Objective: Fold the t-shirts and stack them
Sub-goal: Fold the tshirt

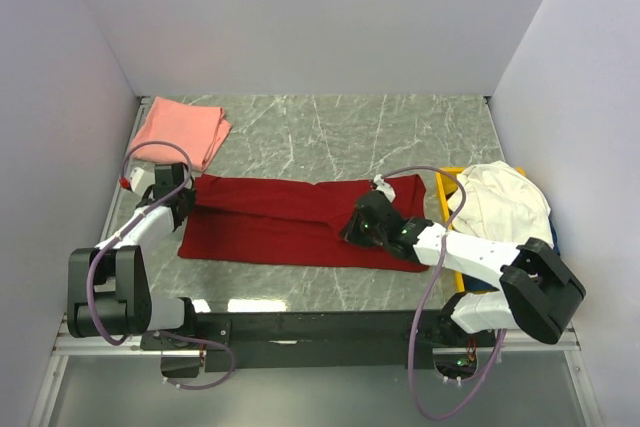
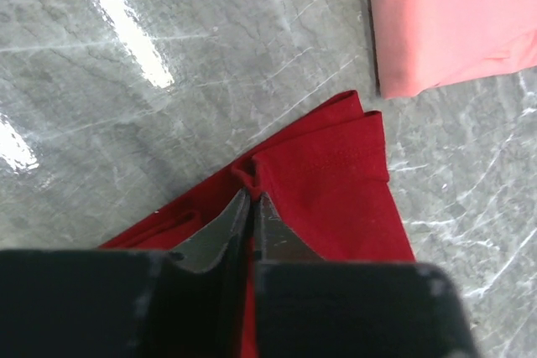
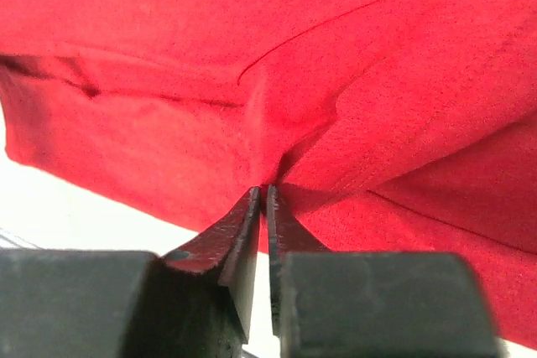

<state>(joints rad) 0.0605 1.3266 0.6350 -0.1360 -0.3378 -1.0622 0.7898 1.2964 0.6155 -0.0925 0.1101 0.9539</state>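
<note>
Pinching the deep red t-shirt (image 1: 270, 225) near its left edge and toward its right end, the left gripper (image 2: 252, 196) and right gripper (image 3: 265, 190) each had their jaws all but closed on a small fold of the cloth. The shirt lay stretched across the middle of the marbled table (image 1: 350, 132). The salmon pink t-shirt (image 1: 180, 130) lay folded at the far left corner, while the cream white t-shirt (image 1: 500, 202) sat heaped over the yellow tray (image 1: 447, 177) at right.

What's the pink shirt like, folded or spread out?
Folded: the salmon pink t-shirt lies as a compact rectangle, layered edges showing, no sleeves spread.
</note>
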